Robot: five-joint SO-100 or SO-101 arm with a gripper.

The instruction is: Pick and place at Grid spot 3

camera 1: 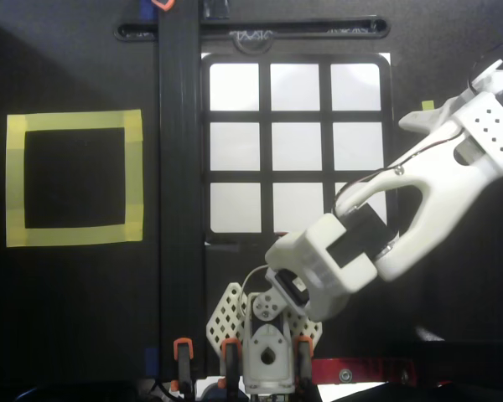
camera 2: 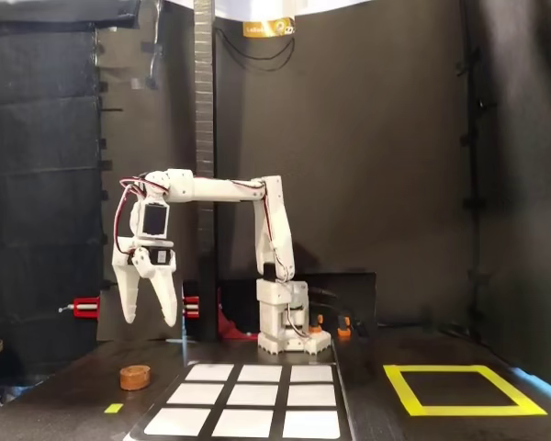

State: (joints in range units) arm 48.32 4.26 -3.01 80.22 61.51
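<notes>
In the fixed view my gripper [camera 2: 149, 318] hangs open, fingers pointing down, high above the table at the left. A small brown disc [camera 2: 135, 376] lies on the black table below it, a clear gap apart, with nothing between the fingers. Grid spot 3 [camera 1: 355, 86] is the top-right white cell of the grid in the overhead view, and it is bare. In the fixed view the same cell [camera 2: 179, 421] is the grid's front-left one. My white arm [camera 1: 436, 176] reaches out to the right of the grid in the overhead view and hides the disc there.
A yellow-tape square outline [camera 1: 74, 178] lies left of a black vertical post [camera 1: 180, 142] in the overhead view. A small yellow tape mark [camera 2: 114, 407] sits in front of the disc. The arm's base [camera 1: 267, 335] is clamped at the far table edge.
</notes>
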